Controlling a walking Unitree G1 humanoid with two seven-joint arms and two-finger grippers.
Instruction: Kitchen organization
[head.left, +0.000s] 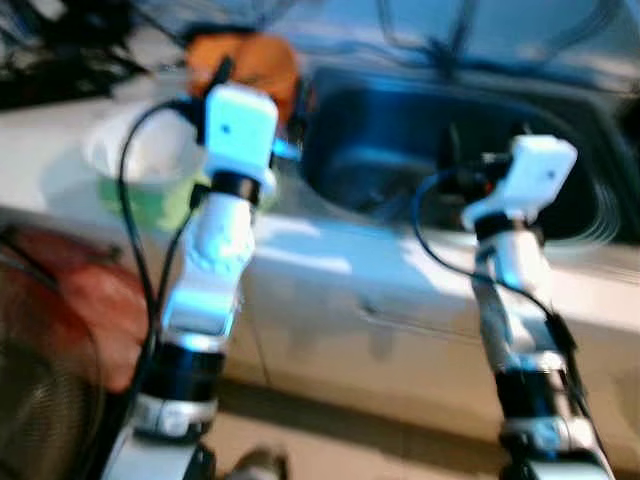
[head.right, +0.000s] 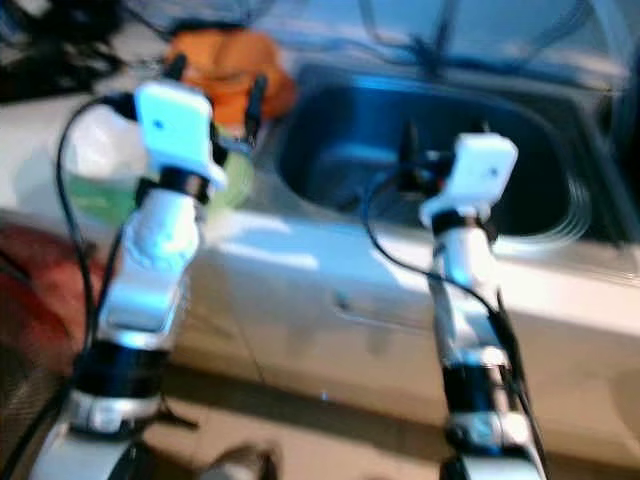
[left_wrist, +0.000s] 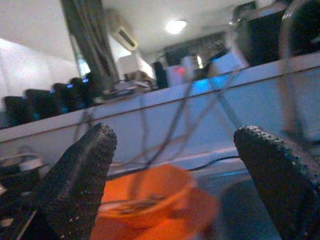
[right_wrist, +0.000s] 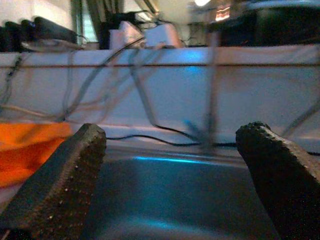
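Both hands gape empty, left hand (left_wrist: 170, 185) facing the orange bowl (left_wrist: 145, 200), right hand (right_wrist: 172, 185) over the sink (head.left: 420, 150).

The white surface (head.left: 330, 255) runs across the blurry picture, with a dark sink (head.left: 420, 150) set into it toward its far edge. Just past the sink's left rim, an orange bowl (left_wrist: 150, 200) sits on something flat and orange, maybe a plate. Nearer the left end of the surface lies a round green thing (head.right: 110, 195) with a white thing (head.left: 140, 150) on it. The blur hides what they are.
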